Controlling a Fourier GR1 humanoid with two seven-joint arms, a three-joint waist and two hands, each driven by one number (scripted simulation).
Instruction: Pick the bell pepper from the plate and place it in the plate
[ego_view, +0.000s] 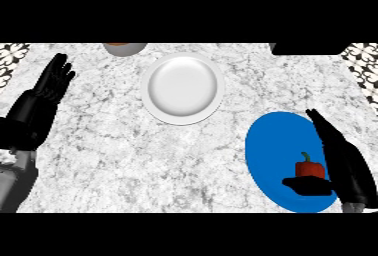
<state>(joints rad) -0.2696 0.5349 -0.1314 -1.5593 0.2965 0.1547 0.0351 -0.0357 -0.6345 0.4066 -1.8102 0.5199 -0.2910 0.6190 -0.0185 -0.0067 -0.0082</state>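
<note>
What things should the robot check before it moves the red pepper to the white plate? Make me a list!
1. Bell pepper on the blue plate, upright: ok.
2. Right hand beside the pepper, thumb under it: ok.
3. Fingers closed round the pepper: not ok, they look straight.
4. White plate has nothing on it: ok.
5. Marble counter between the two plates free of obstacles: ok.
6. Left hand resting open at the left edge, out of the way: ok.

You see a grey marble counter (111, 145), a round pot (123, 48) cut off at its far edge, and a dark block (308, 48) far right.
</note>
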